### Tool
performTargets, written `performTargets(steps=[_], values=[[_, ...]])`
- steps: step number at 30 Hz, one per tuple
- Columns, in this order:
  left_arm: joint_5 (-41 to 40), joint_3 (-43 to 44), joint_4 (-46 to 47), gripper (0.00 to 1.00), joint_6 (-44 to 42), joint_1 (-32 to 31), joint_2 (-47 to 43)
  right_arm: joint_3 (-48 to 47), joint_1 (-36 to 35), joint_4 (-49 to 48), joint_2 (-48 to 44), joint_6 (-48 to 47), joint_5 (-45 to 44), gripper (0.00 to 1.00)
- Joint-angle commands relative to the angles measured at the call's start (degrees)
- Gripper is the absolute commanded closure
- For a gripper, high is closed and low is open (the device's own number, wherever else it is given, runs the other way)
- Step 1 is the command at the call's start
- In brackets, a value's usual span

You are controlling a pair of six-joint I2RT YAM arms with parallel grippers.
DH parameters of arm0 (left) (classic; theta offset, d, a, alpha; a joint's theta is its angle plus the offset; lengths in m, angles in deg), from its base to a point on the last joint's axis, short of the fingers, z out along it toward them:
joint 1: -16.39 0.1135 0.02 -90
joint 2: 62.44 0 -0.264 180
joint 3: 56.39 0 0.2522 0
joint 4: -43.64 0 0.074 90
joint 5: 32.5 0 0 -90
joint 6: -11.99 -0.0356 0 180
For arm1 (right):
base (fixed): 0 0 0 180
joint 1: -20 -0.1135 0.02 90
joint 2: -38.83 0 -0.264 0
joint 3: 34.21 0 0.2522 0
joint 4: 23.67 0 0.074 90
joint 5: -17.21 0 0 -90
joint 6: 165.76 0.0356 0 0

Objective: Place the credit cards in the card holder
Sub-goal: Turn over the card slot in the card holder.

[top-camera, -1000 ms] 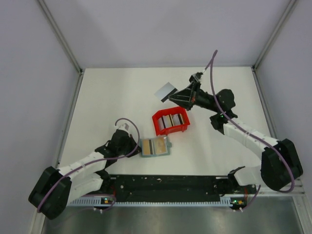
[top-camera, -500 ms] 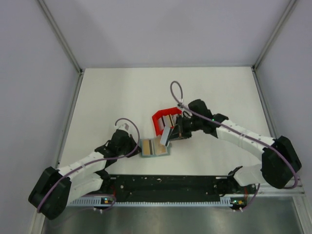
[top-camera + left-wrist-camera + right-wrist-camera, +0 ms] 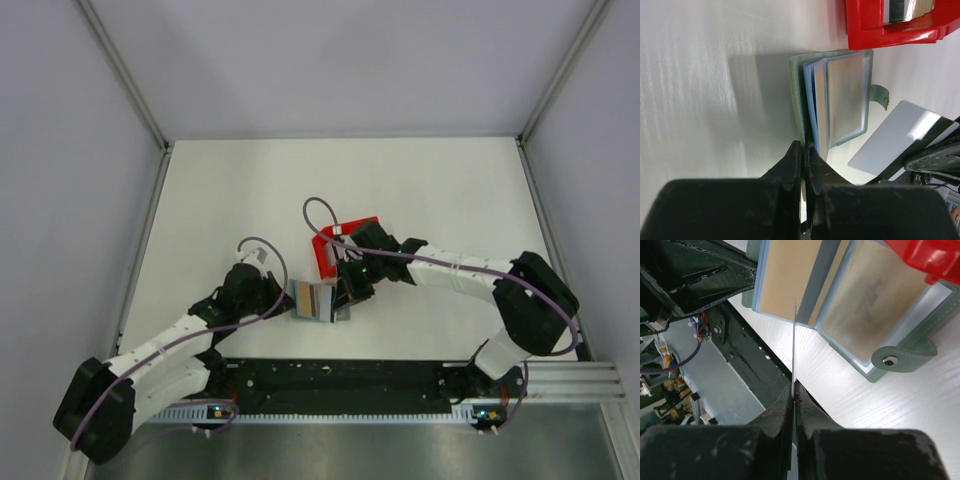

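The card holder point(image 3: 313, 301) lies open in front of the red bin, grey-green outside with light blue sleeves, and tan credit cards point(image 3: 845, 97) show in its sleeves. My left gripper point(image 3: 803, 145) is shut on the holder's left edge point(image 3: 799, 107). My right gripper point(image 3: 793, 385) is shut on a whitish credit card point(image 3: 793, 340), seen edge-on just above the holder's open sleeves point(image 3: 790, 275). The same whitish card point(image 3: 892, 142) shows tilted at the holder's right side. In the top view my right gripper point(image 3: 346, 293) is right beside the holder.
The red bin point(image 3: 350, 240) with more cards point(image 3: 905, 7) stands just behind the holder, close to my right arm. The holder's strap with its snap point(image 3: 900, 360) sticks out to one side. The black rail point(image 3: 350, 375) runs along the near edge.
My right arm has swung from the back of the table, over the red bin, down to the holder, carrying the whitish card. The left gripper stays at the holder's left edge.
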Motion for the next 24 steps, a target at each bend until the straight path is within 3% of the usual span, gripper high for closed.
performTargets(steps=[1, 15, 24], values=[[1.88, 2.58, 0.39, 1.0, -1.75, -0.12, -1.47, -3.74, -1.18, -1.43, 1.95, -2.64, 1.03, 1.0], [3.12, 3.99, -0.05, 1.0, -2.45, -0.11, -2.35, -11.47, -7.07, -4.68, -0.24, 5.18, -14.26, 1.0], [2.68, 3.72, -0.49, 1.0, -2.54, -0.11, -3.23, -12.8, -9.09, -2.04, 0.99, 4.57, -20.59, 1.0]])
